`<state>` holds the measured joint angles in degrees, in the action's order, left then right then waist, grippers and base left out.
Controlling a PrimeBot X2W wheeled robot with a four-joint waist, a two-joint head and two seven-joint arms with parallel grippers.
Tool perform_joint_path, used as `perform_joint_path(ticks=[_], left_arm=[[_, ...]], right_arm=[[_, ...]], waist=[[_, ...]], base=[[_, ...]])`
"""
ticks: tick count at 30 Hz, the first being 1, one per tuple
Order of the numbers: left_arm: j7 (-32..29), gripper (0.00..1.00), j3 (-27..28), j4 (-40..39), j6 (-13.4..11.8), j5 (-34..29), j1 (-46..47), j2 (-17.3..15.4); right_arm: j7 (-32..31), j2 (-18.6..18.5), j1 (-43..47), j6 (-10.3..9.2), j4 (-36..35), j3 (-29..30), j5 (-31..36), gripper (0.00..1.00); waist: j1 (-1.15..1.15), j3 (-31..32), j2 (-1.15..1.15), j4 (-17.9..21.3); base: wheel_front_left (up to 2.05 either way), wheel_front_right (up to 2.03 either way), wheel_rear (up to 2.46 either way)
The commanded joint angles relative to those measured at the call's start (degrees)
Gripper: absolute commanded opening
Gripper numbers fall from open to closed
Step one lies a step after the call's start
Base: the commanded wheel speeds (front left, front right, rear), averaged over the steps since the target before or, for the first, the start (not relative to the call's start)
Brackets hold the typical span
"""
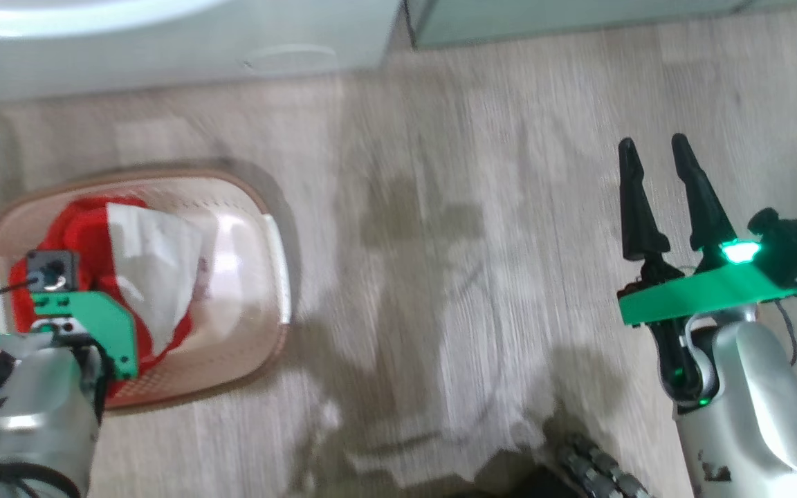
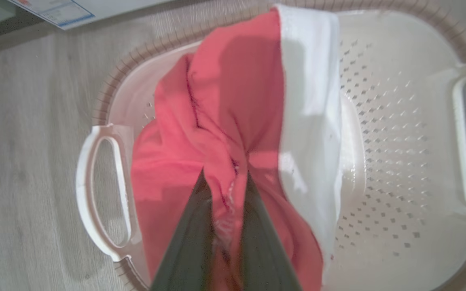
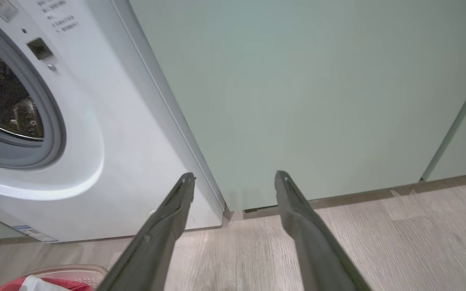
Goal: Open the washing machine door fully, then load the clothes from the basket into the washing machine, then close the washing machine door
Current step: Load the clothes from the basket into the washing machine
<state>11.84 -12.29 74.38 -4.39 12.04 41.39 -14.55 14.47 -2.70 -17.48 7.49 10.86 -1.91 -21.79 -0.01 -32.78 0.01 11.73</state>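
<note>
The cream basket [image 1: 270, 228] stands on the floor at the lower left, holding the red garment [image 1: 84, 225] with a white panel. In the left wrist view my left gripper [image 2: 225, 178] points down into the basket [image 2: 399, 121], shut on a bunched fold of the red garment [image 2: 233, 101]; the white panel [image 2: 310, 113] lies just to its right. My right gripper [image 1: 656, 149] hangs open over bare floor, far right of the basket. The washing machine [image 3: 95, 133] shows its grey-ringed drum mouth [image 3: 51, 121]. The door is out of view.
Pale green cabinets [image 3: 318, 93] stand right of the washer, which runs along the top of the head view [image 1: 163, 55]. Wood floor [image 1: 474, 242] lies between the basket and my right arm. A wheel base [image 1: 592, 470] sits at the bottom edge.
</note>
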Motion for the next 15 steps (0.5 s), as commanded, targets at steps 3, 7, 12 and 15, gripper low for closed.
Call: perform_joint_path(ticks=[3, 7, 12, 15], left_arm=[[2.6, 0.00, 1.9, -1.5, 0.5, 0.9, -1.7, -0.8], [3.1, 0.00, 1.8, -5.6, 0.5, 0.7, -3.4, -0.3], [3.1, 0.00, 2.3, -12.9, 0.2, 0.3, -7.0, -0.1], [3.1, 0.00, 2.6, -16.9, 0.0, -0.3, -9.5, 0.5]], right_arm=[[0.5, -0.2, 2.7, 0.00, -0.9, -0.4, 0.9, 1.00], [0.5, -0.3, 4.0, 0.00, -0.3, 0.0, 1.3, 1.00], [0.5, -0.3, 5.2, 0.00, 0.0, 0.4, 1.5, 1.00], [0.5, -0.3, 6.2, 0.00, 0.3, 0.5, 1.6, 1.00]], waist=[[0.01, 7.0, -0.01, -4.0], [0.01, 10.9, -0.01, -5.6], [0.01, 14.2, -0.01, -6.8], [0.01, 16.4, -0.01, -7.6]], base=[[0.00, 0.00, 0.00], [0.00, 0.00, 0.00], [0.00, 0.00, 0.00], [0.00, 0.00, 0.00]])
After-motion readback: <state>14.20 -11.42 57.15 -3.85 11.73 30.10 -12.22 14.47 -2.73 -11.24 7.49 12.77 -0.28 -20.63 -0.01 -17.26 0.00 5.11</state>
